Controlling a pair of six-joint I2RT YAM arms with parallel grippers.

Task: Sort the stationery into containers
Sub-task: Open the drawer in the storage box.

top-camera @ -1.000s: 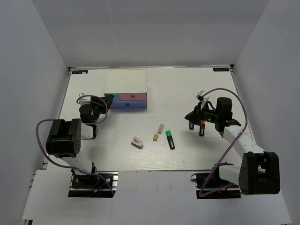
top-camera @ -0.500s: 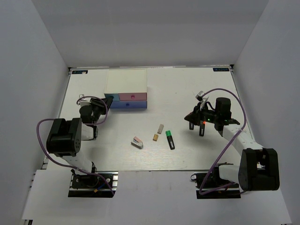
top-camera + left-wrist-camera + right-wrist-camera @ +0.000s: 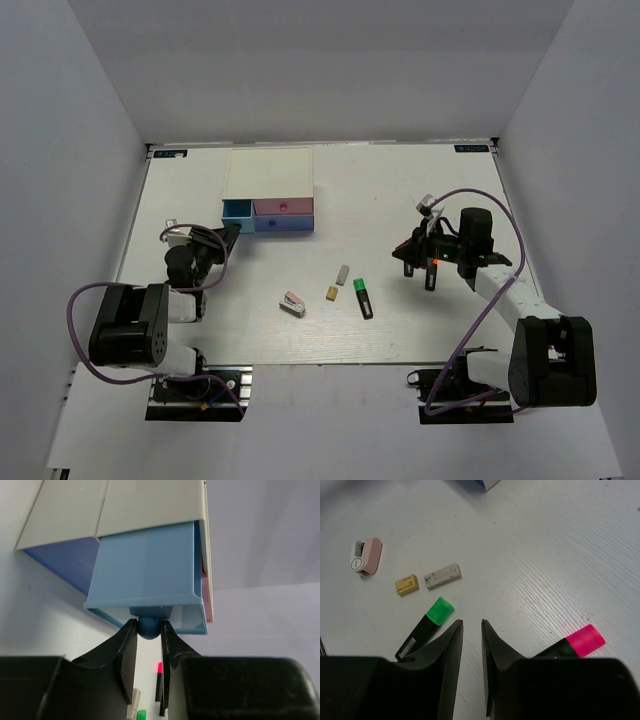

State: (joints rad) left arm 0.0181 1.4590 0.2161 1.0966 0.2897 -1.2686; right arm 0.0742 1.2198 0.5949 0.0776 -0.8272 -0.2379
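The white-topped drawer box (image 3: 268, 175) stands at the back. Its light blue drawer (image 3: 238, 210) is pulled partly out; the left wrist view shows it (image 3: 147, 575) from the side. My left gripper (image 3: 222, 236) is shut on that drawer's round knob (image 3: 149, 628). The pink drawer (image 3: 283, 206) and the wider blue-lavender drawer (image 3: 280, 224) are closed. On the table lie the green-capped highlighter (image 3: 363, 297) (image 3: 424, 627), two beige blocks (image 3: 343, 273) (image 3: 332, 293) and the pink-and-white stapler piece (image 3: 293, 304) (image 3: 366, 556). My right gripper (image 3: 415, 262) (image 3: 472, 625) is empty, jaws a narrow gap apart, beside the pink-capped highlighter (image 3: 580, 642). The orange-capped one is under the right gripper.
White walls close in the table (image 3: 250, 340) on the left, right and back. The right arm's purple cable (image 3: 480, 320) loops over the table's right side.
My left gripper has drawn back toward the near edge with the knob, and the light blue drawer has slid out of the box. The right arm has barely moved.
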